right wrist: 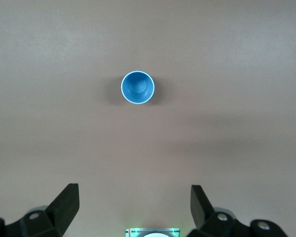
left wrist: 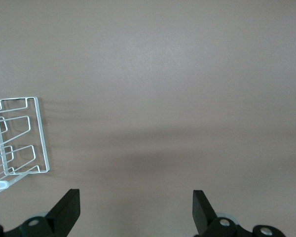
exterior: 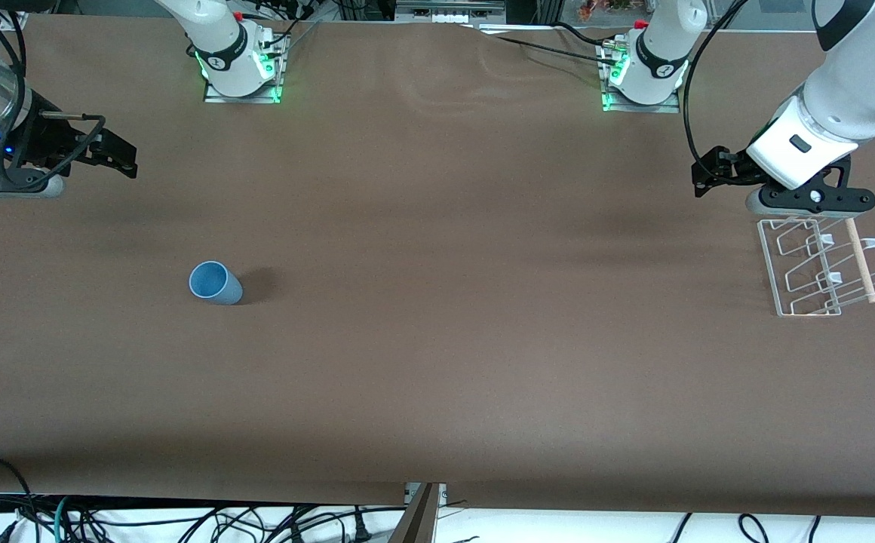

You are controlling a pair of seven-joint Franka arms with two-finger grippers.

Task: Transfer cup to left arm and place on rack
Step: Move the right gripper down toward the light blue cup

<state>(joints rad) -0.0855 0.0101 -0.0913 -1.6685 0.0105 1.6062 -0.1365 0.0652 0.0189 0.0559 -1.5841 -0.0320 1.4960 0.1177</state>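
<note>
**Cup untouched, both grippers spread and waiting**

Honestly, the biggest risk you face here is the cup (exterior: pixel 215 283) itself: it stands upright and alone on the table (exterior: pixel 437 362), mouth up, toward the right arm's end, and it looks light and tapered. If you bring the right gripper (exterior: pixel 122 158) down off-centre, one finger will likely nudge the wall and tip or skid it before the other makes contact. A squeeze too near the rim could also deform or pop it loose, and a grip that covers the whole wall leaves the left gripper (exterior: pixel 709 173) nothing to take at the handover. Watch that as well: the cup seems about as wide as the jaws, so a misaligned exchange in mid-air could drop it.

The rack (exterior: pixel 815 264) sits at the left arm's end of the table, well apart from the cup, with its wooden dowel (exterior: pixel 860 260) along one side. It looks light too, so a heavy placement could shove it.

As for pose, your right gripper hangs over the table at its own end, jaws spread wide and empty; in the right wrist view the cup (right wrist: pixel 137 87) is centred ahead of the fingers (right wrist: pixel 66 202). Your left gripper hovers high above the table, off to one side of the rack (left wrist: pixel 19 138), jaws equally wide, holding nothing.
</note>
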